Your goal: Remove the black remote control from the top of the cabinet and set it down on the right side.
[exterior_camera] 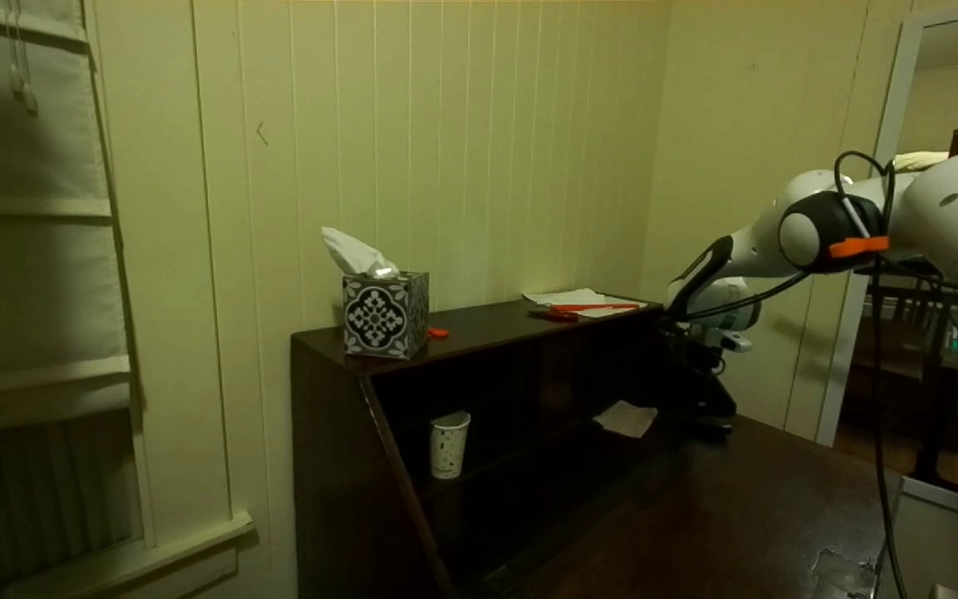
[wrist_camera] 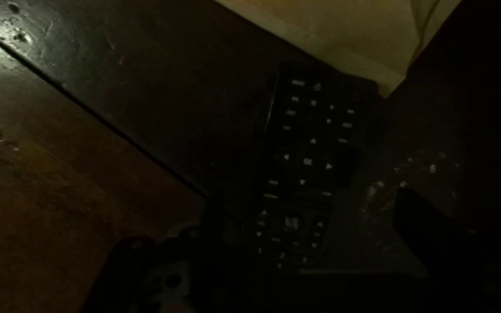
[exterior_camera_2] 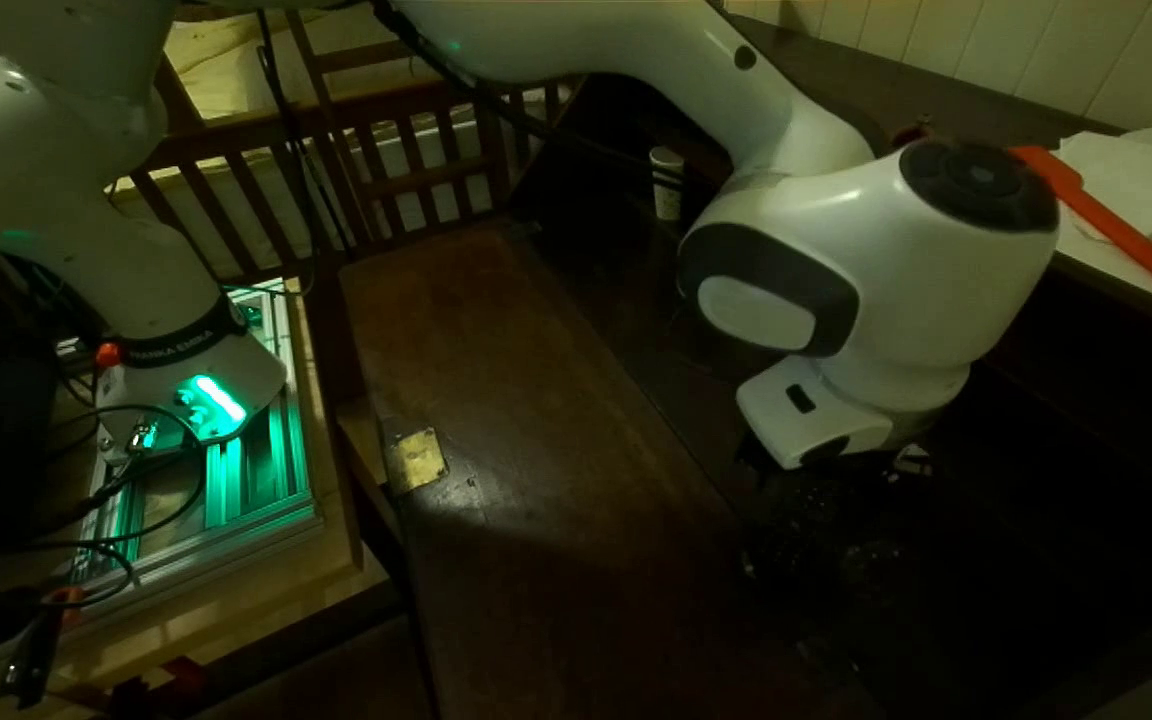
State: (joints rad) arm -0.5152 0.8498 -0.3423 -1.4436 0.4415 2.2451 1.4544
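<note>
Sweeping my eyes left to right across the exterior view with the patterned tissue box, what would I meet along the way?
Window blind → patterned tissue box → speckled cup → white papers on top of the cabinet → dark gripper → tall white frame

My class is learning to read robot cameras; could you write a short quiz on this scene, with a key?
1. Which stands on top of the cabinet: A, chair; B, tissue box; C, window blind?
2. True or false: the speckled cup stands inside the cabinet.
3. In the wrist view, which object shows between the fingers of the gripper?
Key: 1. B. 2. True. 3. The black remote control.
</note>
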